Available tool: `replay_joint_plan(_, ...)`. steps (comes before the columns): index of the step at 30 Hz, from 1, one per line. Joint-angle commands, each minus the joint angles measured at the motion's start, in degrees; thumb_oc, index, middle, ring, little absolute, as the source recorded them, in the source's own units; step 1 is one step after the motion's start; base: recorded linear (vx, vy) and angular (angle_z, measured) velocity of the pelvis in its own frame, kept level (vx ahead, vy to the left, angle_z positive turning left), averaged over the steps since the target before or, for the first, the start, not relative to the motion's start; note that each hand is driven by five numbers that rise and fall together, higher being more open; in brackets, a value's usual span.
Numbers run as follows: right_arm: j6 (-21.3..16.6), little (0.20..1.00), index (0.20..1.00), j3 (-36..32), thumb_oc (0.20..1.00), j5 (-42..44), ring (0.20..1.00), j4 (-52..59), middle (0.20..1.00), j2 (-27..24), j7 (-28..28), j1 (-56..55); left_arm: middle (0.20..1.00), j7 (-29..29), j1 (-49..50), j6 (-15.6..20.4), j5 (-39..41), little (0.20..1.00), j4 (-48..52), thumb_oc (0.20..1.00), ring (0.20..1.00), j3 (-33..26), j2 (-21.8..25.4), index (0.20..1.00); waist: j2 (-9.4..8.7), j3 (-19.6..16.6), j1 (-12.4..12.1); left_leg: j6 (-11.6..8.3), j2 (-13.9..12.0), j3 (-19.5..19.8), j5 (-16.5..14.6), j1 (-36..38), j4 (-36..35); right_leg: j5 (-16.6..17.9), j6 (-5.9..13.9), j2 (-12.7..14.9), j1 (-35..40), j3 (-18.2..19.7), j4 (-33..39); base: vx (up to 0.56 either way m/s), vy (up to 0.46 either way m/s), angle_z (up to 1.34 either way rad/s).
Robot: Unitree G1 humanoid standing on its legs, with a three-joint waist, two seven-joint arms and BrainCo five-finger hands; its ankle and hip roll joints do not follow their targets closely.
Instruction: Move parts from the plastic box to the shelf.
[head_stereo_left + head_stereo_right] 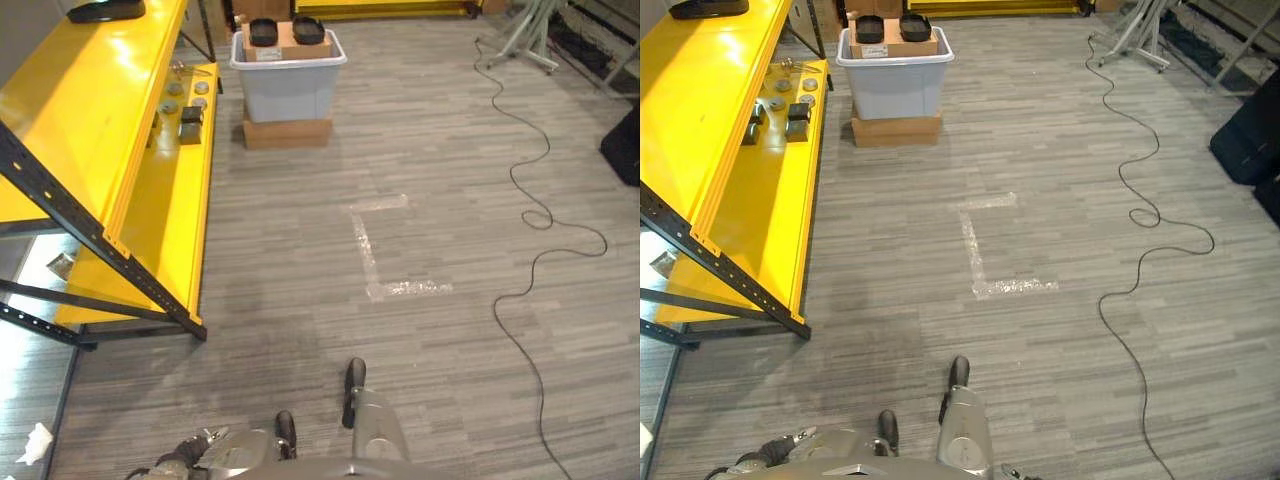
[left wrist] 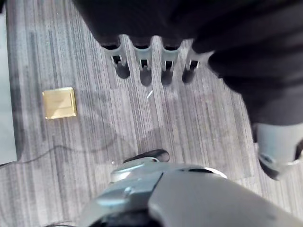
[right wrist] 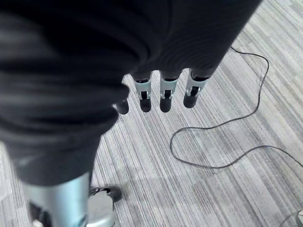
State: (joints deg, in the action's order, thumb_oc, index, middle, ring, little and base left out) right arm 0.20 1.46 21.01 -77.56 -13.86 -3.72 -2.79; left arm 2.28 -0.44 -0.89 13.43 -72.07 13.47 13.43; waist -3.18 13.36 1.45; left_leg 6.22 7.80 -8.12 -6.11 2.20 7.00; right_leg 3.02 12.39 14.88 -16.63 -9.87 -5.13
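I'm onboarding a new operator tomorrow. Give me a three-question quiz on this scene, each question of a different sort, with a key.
1. True or false: the plastic box sits straight on the carpet.
2. Multiple choice: the metal parts already delivered lie on A) the top level of the yellow shelf, B) its lower level, C) the floor.
3. Fill in: the left hand and right hand both hang with fingers ____ and hold nothing.

Key:
1. False; it rests on a flat cardboard box.
2. B
3. straight

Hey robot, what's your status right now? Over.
Left hand and right hand open, empty. Grey plastic box ahead on brown cardboard base, beside yellow metal shelf. Bare carpet between.
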Motion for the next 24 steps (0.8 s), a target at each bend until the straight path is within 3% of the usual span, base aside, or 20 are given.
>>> replay_joint_plan(1, -1.38, 1.0, 1.0, 0.57, 1.0, -2.18, 1.0, -2.25, 1.0, -0.72, 1.39, -1.36, 1.0, 0.03, 2.81, 1.85, 0.05, 1.0, 0.03, 1.0, 1.0, -1.36, 0.48, 1.0, 0.44, -3.58, -0.05, -2.72, -2.15, 1.02, -9.8, 3.54, 5.81, 10.19, 1.27, -0.53, 3.21, -1.83, 4.63, 0.64, -0.412, 0.18)
replay_joint_plan(4, -1.07, 1.0, 1.0, 1.13, 1.0, -2.45, 1.0, -2.73, 1.0, -0.53, 0.83, -1.34, 1.0, 0.48, 3.09, 2.24, 1.42, 1.0, -0.25, 1.0, 1.0, -2.18, 0.2, 1.0, 0.32, -4.66, 0.09, -3.62, -3.99, 0.56, -10.67, 4.9, 6.61, 8.0, 0.25, -1.42, 4.78, -2.02, 3.5, 0.51, -0.336, 0.22)
replay_joint_plan(5, -0.15, 1.0, 1.0, 2.41, 1.0, -4.29, 1.0, -3.11, 1.0, -1.19, 0.66, -0.71, 1.0, 0.26, 3.43, 4.57, 3.68, 1.0, -0.95, 1.0, 1.0, -3.69, -0.31, 1.0, 0.79, -7.08, 0.57, -6.34, -8.08, 0.42, -5.97, 6.81, 9.46, 5.22, -3.36, -5.54, 6.53, -1.22, 2.03, 0.66, -0.435, 0.31)
replay_joint_plan(6, -0.03, 1.0, 1.0, 2.57, 1.0, -4.48, 1.0, -3.06, 1.0, -1.3, 0.68, -0.68, 1.0, 0.16, 3.44, 4.65, 3.84, 1.0, -0.96, 1.0, 1.0, -3.84, -0.36, 1.0, 0.82, -7.29, 0.63, -6.84, -8.73, 0.05, -4.79, 6.7, 10.83, 4.86, -3.88, -6.02, 6.79, -1.37, 2.14, 0.65, -0.466, 0.39)
replay_joint_plan(8, 1.1, 1.0, 1.0, 3.33, 1.0, -4.18, 1.0, -2.63, 1.0, -2.19, -0.17, -0.43, 1.0, 0.26, 2.98, 5.36, 6.53, 1.0, -0.69, 1.0, 1.0, -5.0, -0.95, 1.0, 0.81, -7.97, 0.42, -9.73, -12.64, -1.69, 2.72, 2.12, 25.92, 2.72, -7.45, -8.99, 9.61, -2.74, 3.66, 0.27, -0.294, 0.23)
replay_joint_plan(9, 1.34, 1.0, 1.0, 3.37, 1.0, -3.85, 1.0, -2.56, 1.0, -2.31, -0.44, -0.41, 1.0, 0.47, 2.78, 5.33, 6.98, 1.0, -0.6, 1.0, 1.0, -5.22, -1.07, 1.0, 0.46, -8.06, 0.32, -9.94, -12.74, -1.71, 4.02, 0.69, 28.22, 2.43, -8.0, -9.06, 9.98, -2.9, 3.95, 0.26, -0.335, -0.05)
replay_joint_plan(10, 1.52, 1.0, 1.0, 3.28, 1.0, -2.92, 1.0, -2.43, 1.0, -2.72, -0.92, -0.62, 1.0, 0.76, 2.06, 4.74, 7.53, 1.0, -0.18, 1.0, 1.0, -5.73, -1.34, 1.0, 0.19, -7.43, -0.11, -10.32, -14.69, -1.04, 6.32, -5.92, 37.65, 1.59, -9.62, -10.0, 11.66, -3.37, 4.38, 0.17, -0.243, -0.2)
replay_joint_plan(12, 1.66, 1.0, 1.0, 2.65, 1.0, -2.83, 1.0, -2.0, 1.0, -3.37, -0.53, -0.64, 1.0, 0.34, 1.09, 4.28, 8.12, 1.0, 0.17, 1.0, 1.0, -6.39, -1.35, 1.0, -0.24, -6.17, -0.7, -9.29, -15.33, -1.32, 5.73, -13.14, 41.23, 0.45, -10.41, -10.39, 13.68, -3.79, 4.64, 0.17, -0.183, -0.03)
replay_joint_plan(13, 1.5, 1.0, 1.0, 2.15, 1.0, -3.29, 1.0, -1.81, 1.0, -3.83, 0.08, -0.46, 1.0, 0.5, 0.43, 4.69, 8.9, 1.0, 0.3, 1.0, 1.0, -6.84, -1.26, 1.0, -0.05, -5.07, -1.26, -8.4, -15.06, -2.48, 4.81, -16.28, 39.03, -0.69, -10.5, -11.1, 15.75, -3.71, 4.8, 0.32, -0.063, 0.1)
replay_joint_plan(14, 1.54, 1.0, 1.0, 2.0, 1.0, -4.33, 1.0, -1.7, 1.0, -3.7, 0.24, -0.1, 1.0, 0.72, 0.43, 5.23, 10.53, 1.0, 0.17, 1.0, 1.0, -7.57, -1.18, 1.0, 0.16, -4.21, -1.81, -7.7, -13.61, -4.92, 4.73, -16.66, 29.07, -1.51, -9.9, -11.44, 17.12, -2.68, 4.55, 0.41, 0.007, 0.05)
replay_joint_plan(16, 1.49, 1.0, 1.0, 2.13, 1.0, -4.9, 1.0, -1.96, 1.0, -3.41, -0.29, 0.13, 1.0, 1.27, 0.61, 5.38, 12.02, 1.0, -0.26, 1.0, 1.0, -8.45, -1.11, 1.0, 0.86, -4.0, -2.36, -7.82, -12.07, -5.73, 6.38, -17.29, 17.52, -2.01, -9.14, -12.06, 17.65, -1.8, 3.94, 0.41, 0.086, -0.27)
replay_joint_plan(18, 1.52, 1.0, 1.0, 2.43, 1.0, -5.49, 1.0, -2.33, 1.0, -3.32, -0.43, 0.01, 1.0, 1.25, 1.22, 5.59, 13.13, 1.0, -1.1, 1.0, 1.0, -9.12, -0.88, 1.0, 2.03, -3.9, -3.4, -8.82, -11.54, -4.54, 11.35, -17.95, 4.19, -3.35, -8.42, -13.15, 18.67, -0.16, 2.41, 0.47, 0.095, -0.48)
replay_joint_plan(20, 0.1, 1.0, 1.0, 2.79, 1.0, -6.96, 1.0, -2.66, 1.0, -3.69, 0.12, -0.79, 1.0, 1.23, 1.7, 5.72, 13.27, 1.0, -1.71, 1.0, 1.0, -9.99, -0.75, 1.0, 3.2, -3.67, -4.86, -9.92, -12.83, -3.19, 15.65, -21.24, -3.33, -5.64, -8.85, -14.18, 20.41, 1.32, 0.22, 0.75, 0.162, -0.66)
replay_joint_plan(21, -1.53, 1.0, 1.0, 2.87, 1.0, -7.4, 1.0, -2.68, 1.0, -4.1, 0.66, -1.57, 1.0, 1.72, 2.06, 6.11, 13.24, 1.0, -2.17, 1.0, 1.0, -10.74, -0.7, 1.0, 3.19, -3.23, -5.09, -10.53, -13.52, -4.12, 15.6, -22.22, -5.21, -8.63, -8.74, -13.43, 22.59, 0.96, -2.09, 0.89, 0.213, -0.68)
replay_joint_plan(24, -3.08, 1.0, 1.0, 3.15, 1.0, -6.59, 1.0, -1.91, 1.0, -4.43, 0.51, -1.54, 1.0, 2.22, 2.35, 5.73, 13.31, 1.0, -2.29, 1.0, 1.0, -11.9, -0.49, 1.0, 3.66, -3.26, -5.21, -10.45, -14.98, -6.66, 15.31, -23.15, -3.17, -12.96, -8.75, -12.59, 24.46, 0.07, -6.04, 0.59, 0.156, -0.28)
